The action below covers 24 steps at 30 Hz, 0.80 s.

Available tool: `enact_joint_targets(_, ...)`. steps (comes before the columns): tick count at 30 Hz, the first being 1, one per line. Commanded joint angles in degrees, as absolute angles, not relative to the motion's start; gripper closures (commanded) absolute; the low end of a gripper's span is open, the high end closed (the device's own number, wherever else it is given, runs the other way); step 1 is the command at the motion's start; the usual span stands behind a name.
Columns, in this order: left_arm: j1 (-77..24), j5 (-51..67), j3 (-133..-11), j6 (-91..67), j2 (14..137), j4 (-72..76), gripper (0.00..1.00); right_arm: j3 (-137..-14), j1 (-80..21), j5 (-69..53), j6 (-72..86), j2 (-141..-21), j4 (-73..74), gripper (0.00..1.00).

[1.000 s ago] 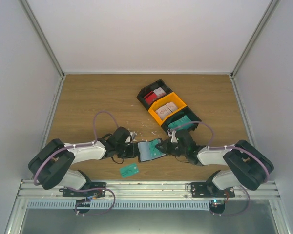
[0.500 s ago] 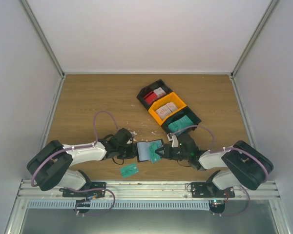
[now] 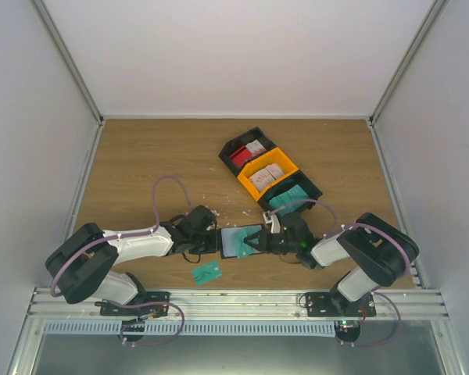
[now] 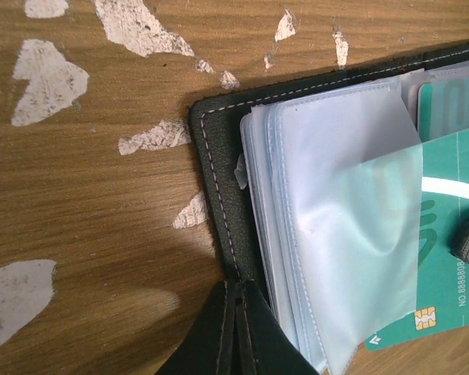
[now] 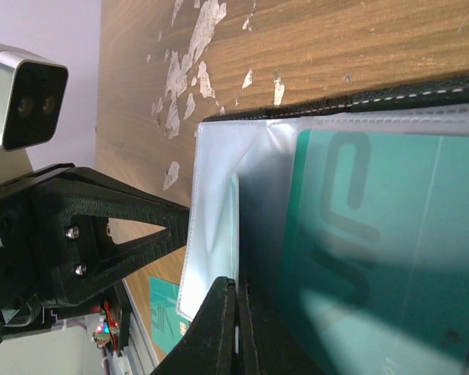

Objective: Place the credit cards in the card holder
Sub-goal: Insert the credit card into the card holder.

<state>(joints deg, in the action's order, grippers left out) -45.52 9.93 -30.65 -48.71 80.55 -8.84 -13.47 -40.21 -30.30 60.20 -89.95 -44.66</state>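
The card holder point(image 3: 233, 241) lies open on the wood between the arms, a black wallet point(image 4: 216, 195) with clear plastic sleeves point(image 4: 336, 203). My left gripper point(image 4: 239, 316) is shut on the wallet's stitched left edge. My right gripper point(image 5: 236, 312) is shut on a teal credit card point(image 5: 375, 234). The card's front end point(image 4: 445, 234) lies partly under a clear sleeve point(image 5: 211, 219). A second teal credit card point(image 3: 207, 272) lies flat on the table, just in front of the wallet. From above, the left gripper point(image 3: 216, 241) and the right gripper point(image 3: 257, 241) face each other across the wallet.
A row of three bins stands at the back right: a black one point(image 3: 245, 151) with red and whitish cards, a yellow one point(image 3: 270, 173) with whitish cards and a black one point(image 3: 291, 196) with teal cards. White crumbs point(image 4: 43, 78) are scattered on the wood left of the wallet.
My left gripper has closed on the wallet's edge. My right gripper still holds the teal card on the open wallet.
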Motion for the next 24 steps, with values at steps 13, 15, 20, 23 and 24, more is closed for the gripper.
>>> enact_joint_targets(13, -47.0, 9.7, -28.8, -48.8, 81.9, -9.2, 1.00, -15.1, -40.8, -25.6, 65.5, -94.1, -46.3, 0.97)
enact_joint_targets(15, -47.1, 10.0, -28.8, -48.8, 82.0, -8.9, 1.00, -15.4, -41.1, -25.4, 65.7, -94.8, -46.5, 0.97)
enact_joint_targets(20, -47.3, 10.5, -28.5, -48.8, 82.0, -8.4, 1.00, -16.3, -41.4, -25.5, 66.0, -96.3, -46.7, 0.98)
enact_joint_targets(23, -47.3, 10.8, -28.5, -48.8, 82.1, -8.0, 1.00, -17.1, -41.8, -26.1, 65.8, -96.7, -46.2, 0.98)
enact_joint_targets(24, -47.3, 10.8, -28.5, -48.8, 82.1, -8.0, 1.00, -17.1, -41.8, -26.2, 65.7, -96.6, -45.9, 0.98)
